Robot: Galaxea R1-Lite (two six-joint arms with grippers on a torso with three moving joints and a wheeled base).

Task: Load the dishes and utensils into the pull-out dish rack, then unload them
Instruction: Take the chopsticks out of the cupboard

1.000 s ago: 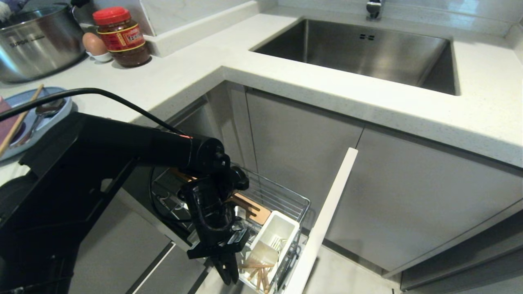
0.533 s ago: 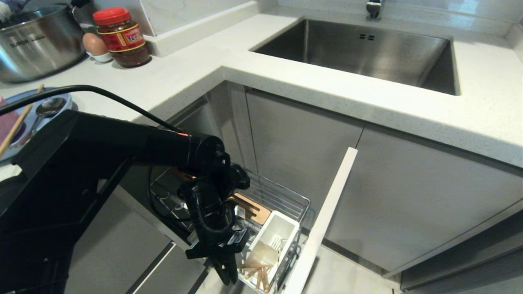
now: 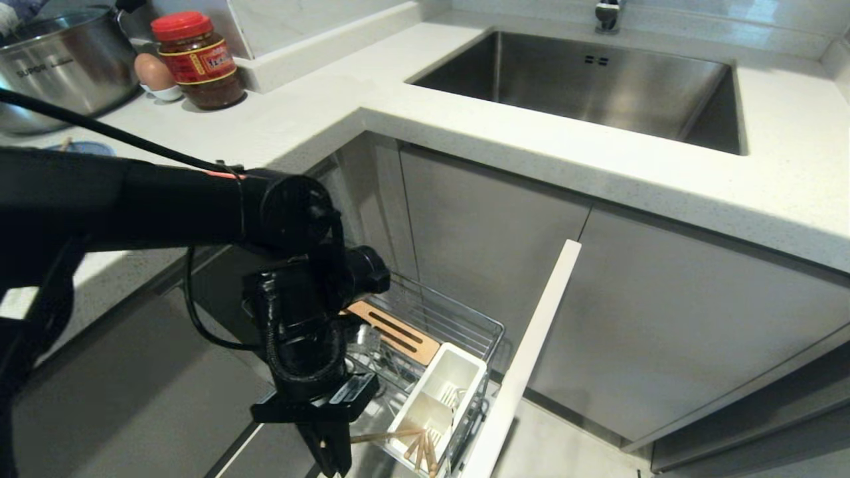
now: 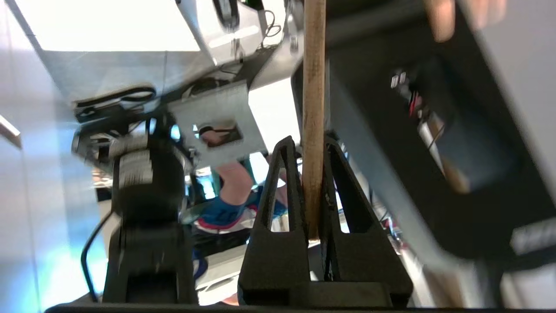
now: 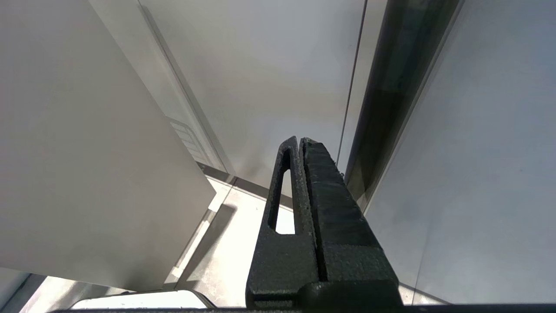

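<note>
A thin pale wooden chopstick (image 4: 313, 108) is clamped between the left gripper (image 3: 332, 458) jaws, at nine o'clock from the white cup (image 3: 441, 392); the wrist and head views both show the grip.

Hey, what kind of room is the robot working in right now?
Most likely a home kitchen: a steel sink is set into a pale countertop, a big pot and a sauce jar stand on it, and a pull-out dish rack is drawn out below.
</note>
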